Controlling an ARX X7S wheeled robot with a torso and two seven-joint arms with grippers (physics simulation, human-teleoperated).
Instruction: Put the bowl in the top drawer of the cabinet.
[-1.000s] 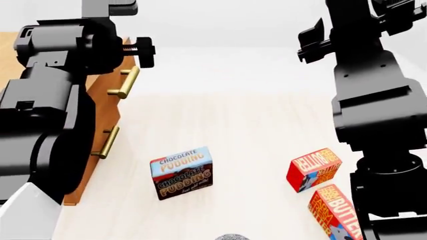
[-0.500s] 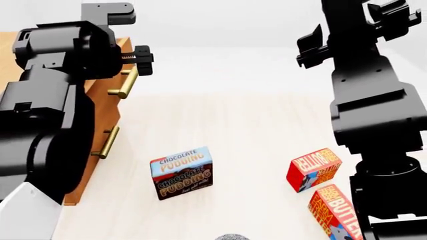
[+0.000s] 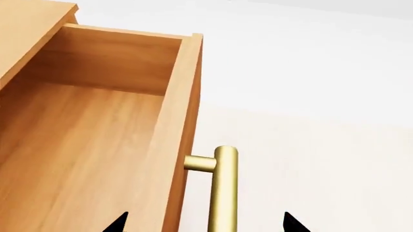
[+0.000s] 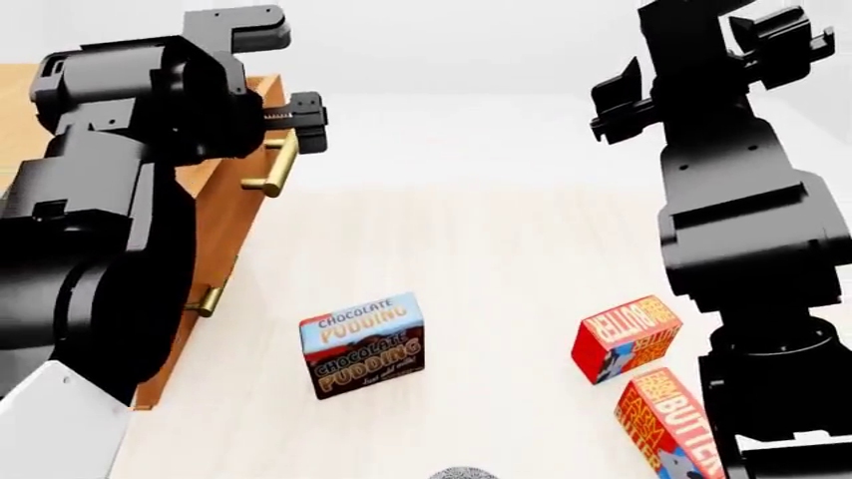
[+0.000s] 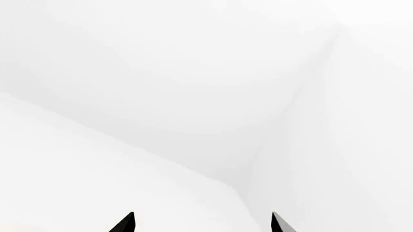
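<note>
Wooden top drawer (image 3: 96, 145) lies open beside spread left hand (image 3: 205, 223).

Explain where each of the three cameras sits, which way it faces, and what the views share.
Head: high, looking down past both arms at the cabinet and boxes.
Left wrist: behind the left gripper, facing the open top drawer and its handle.
Right wrist: behind the right gripper, facing blank white.
Shared: head and left wrist both show the handle.

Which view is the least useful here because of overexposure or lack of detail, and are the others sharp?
Right wrist view: almost all flat white, only two dark fingertips show. Left wrist view: sharp, evenly lit, the top drawer and its brass handle are clear. Head view: sharp, the pudding box print is readable.
</note>
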